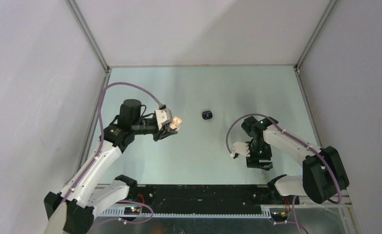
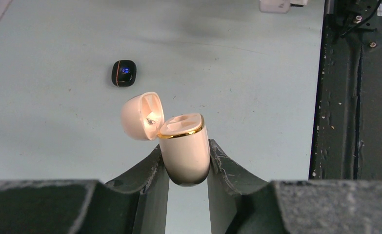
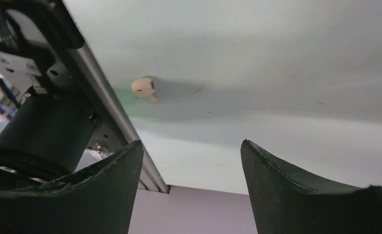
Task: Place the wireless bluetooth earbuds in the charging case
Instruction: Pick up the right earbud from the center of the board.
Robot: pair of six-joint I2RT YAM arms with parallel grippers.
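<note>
Your left gripper (image 2: 185, 149) is clamped on the charging case (image 2: 184, 139) at the left of the scene, with the lid flipped open. A small black box (image 2: 124, 73) lies on the table (image 2: 257, 87) a little beyond the case, toward the far middle. Your right gripper (image 3: 191, 163), near right, has its jaws apart with nothing between them, and a cream earbud (image 3: 144, 88) lies on the table ahead of it, just beside a metal rail (image 3: 110, 112).

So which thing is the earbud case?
Find the left arm over the pale table. There the left gripper pinches the charging case. It is cream with a gold rim and its lid flipped open, unlike the small black piece lying on the table.
</note>
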